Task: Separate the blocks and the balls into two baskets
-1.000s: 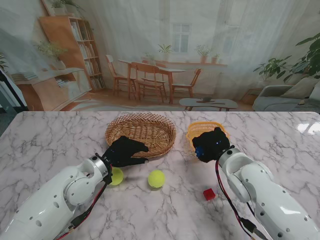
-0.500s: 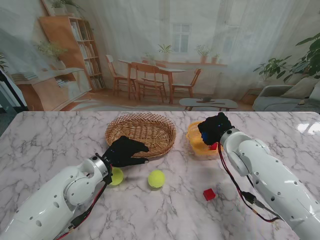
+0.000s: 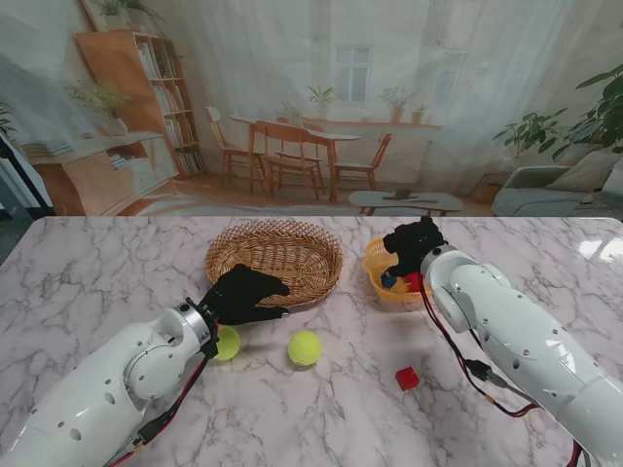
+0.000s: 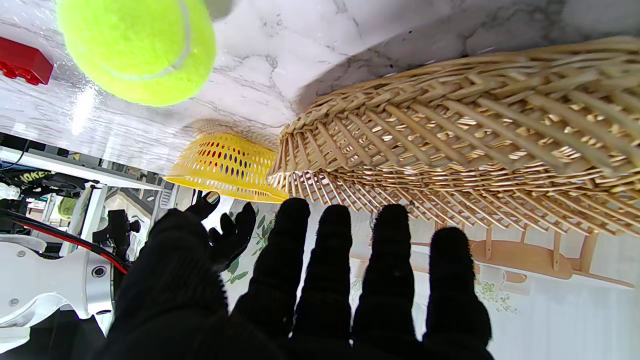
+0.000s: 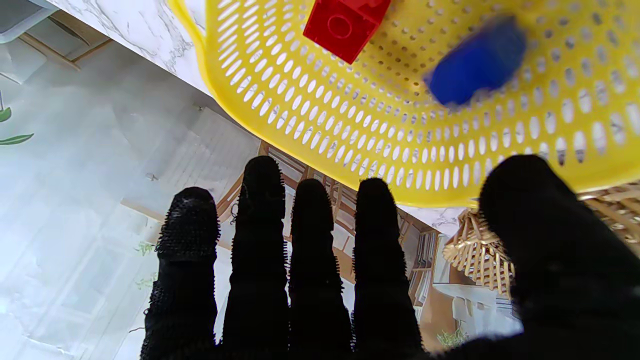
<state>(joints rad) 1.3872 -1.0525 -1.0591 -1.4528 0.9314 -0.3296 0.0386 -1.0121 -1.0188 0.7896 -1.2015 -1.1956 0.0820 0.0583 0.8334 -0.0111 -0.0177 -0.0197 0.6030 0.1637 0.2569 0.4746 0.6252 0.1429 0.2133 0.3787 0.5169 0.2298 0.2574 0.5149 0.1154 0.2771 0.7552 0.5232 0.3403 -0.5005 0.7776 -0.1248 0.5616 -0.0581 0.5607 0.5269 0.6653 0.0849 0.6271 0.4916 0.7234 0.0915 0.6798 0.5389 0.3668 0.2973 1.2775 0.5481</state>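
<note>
stand view: my right hand hangs over the yellow basket, fingers spread, holding nothing. a blue block and a red block lie inside that basket. my left hand sits at the near rim of the wicker basket, to the left of the yellow one; fingers extended, nothing in them. one tennis ball lies just beside my left wrist, nearer to me than the wicker basket. a second tennis ball sits to its right. a loose red block lies on the marble table, nearer to me than the yellow basket, well apart from it.

left wrist view: my fingers are straight and apart, empty, facing the wicker basket's woven wall. the yellow basket shows beyond it. a tennis ball is beside the wicker basket, a red block past the ball.

right wrist view: my fingers are open, grasping nothing. the yellow basket's perforated floor holds a red block and a blurred blue block, apart from each other.
</note>
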